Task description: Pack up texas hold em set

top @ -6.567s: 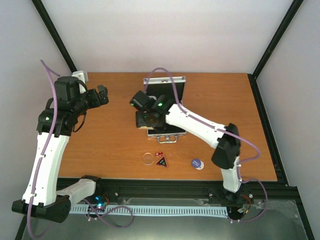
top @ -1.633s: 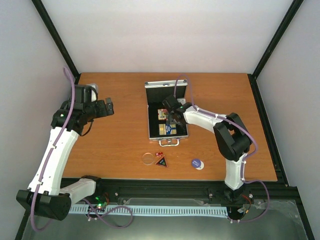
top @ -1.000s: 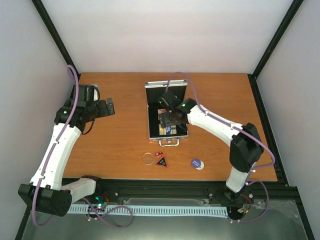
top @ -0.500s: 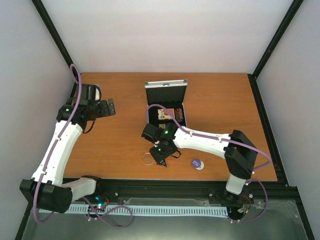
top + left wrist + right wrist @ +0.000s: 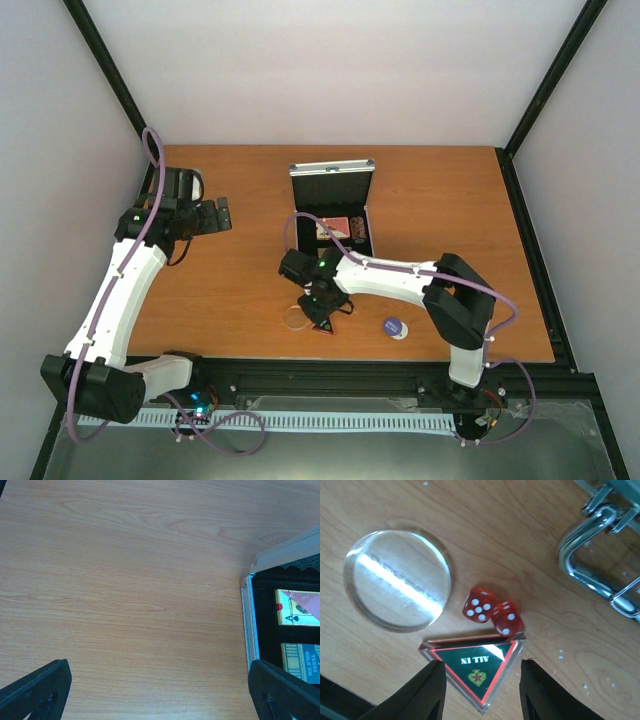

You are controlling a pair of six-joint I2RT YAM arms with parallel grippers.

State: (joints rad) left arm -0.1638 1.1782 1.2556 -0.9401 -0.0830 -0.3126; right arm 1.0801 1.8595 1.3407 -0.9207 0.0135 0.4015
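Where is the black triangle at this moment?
Right wrist view: the triangle lies on the table inside the open right gripper, just below the red dice, with the clear disc to its upper left.

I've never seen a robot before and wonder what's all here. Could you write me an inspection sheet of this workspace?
Surface: wooden table, no spills seen.
Job's things: silver case open, pink deck and blue deck inside; clear disc, red dice, black triangle and blue disc out on the table.
Clutter: nothing seen.
Grippers: right gripper open, fingers either side of the triangle; left gripper open above bare wood beside the case.
Cables: purple cables along both arms.
Surroundings: white walls, black frame posts.
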